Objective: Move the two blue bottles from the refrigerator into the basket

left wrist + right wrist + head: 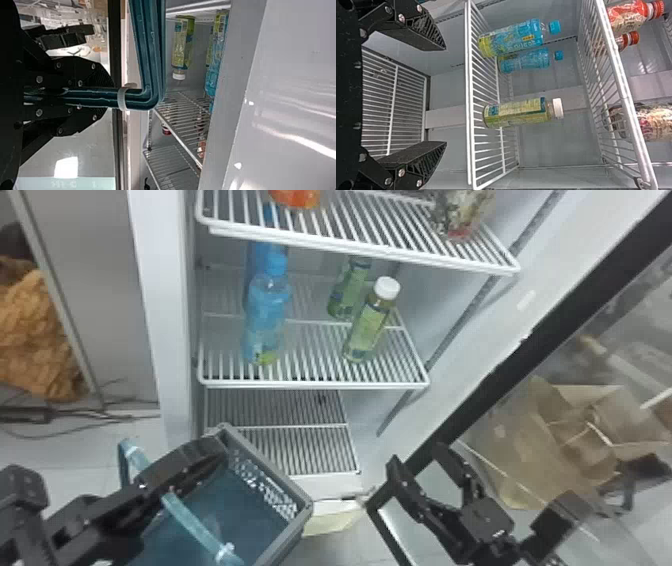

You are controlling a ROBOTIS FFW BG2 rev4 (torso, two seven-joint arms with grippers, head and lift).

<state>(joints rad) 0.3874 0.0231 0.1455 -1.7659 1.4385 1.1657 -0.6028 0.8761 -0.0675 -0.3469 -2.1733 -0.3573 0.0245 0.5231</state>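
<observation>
Clamped on the blue handle point(192, 520) of the basket point(272, 467), the left tool point(212, 452) is seen at the basket's rim, below the shelves of the open refrigerator point(172, 315). The fingers of the right tool point(417, 455) are held wide apart, and in the right wrist view the shelves are seen past them. Both blue bottles are stood upright on the middle shelf point(315, 384), toward its left side in the head view, the front one point(267, 315) placed before the rear one point(253, 272). Two green bottles, one point(367, 330) set nearer the shelf's front edge than the other point(348, 287), are placed to their right.
</observation>
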